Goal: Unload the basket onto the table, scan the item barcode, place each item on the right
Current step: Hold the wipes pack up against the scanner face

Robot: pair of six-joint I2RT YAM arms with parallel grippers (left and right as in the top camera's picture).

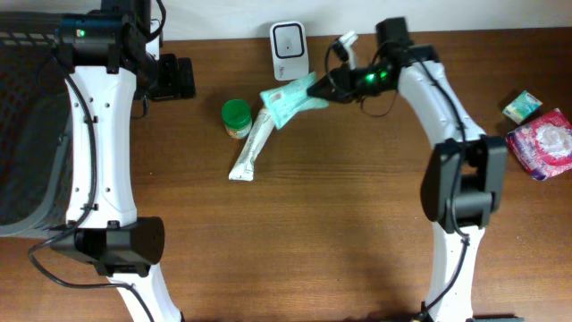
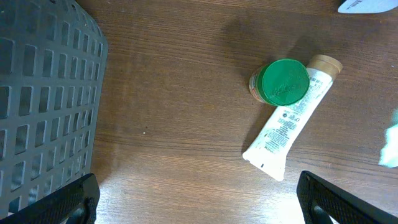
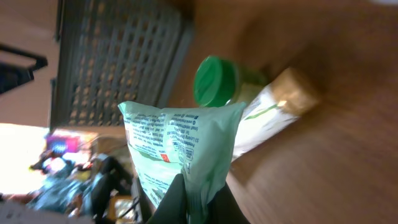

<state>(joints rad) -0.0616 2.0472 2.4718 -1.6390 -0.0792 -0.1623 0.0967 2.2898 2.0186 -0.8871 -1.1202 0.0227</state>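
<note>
Mint-green pouch (image 3: pixel 180 146) in pinched jaws, jar (image 3: pixel 214 79) and tube (image 3: pixel 273 109) beyond

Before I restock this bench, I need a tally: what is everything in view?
scanner: 1, white, table's back edge
pouch: 1, mint green, in right gripper, near scanner
jar: 1, green lid, left of pouch
tube: 1, white, lying beside jar
basket: 1, grey, far left
small box: 1, green-white, far right
packet: 1, pink, beside small box
table: 1, brown wood
left gripper: 1, black, open, empty, near basket
right gripper: 1, black, shut on pouch
</note>
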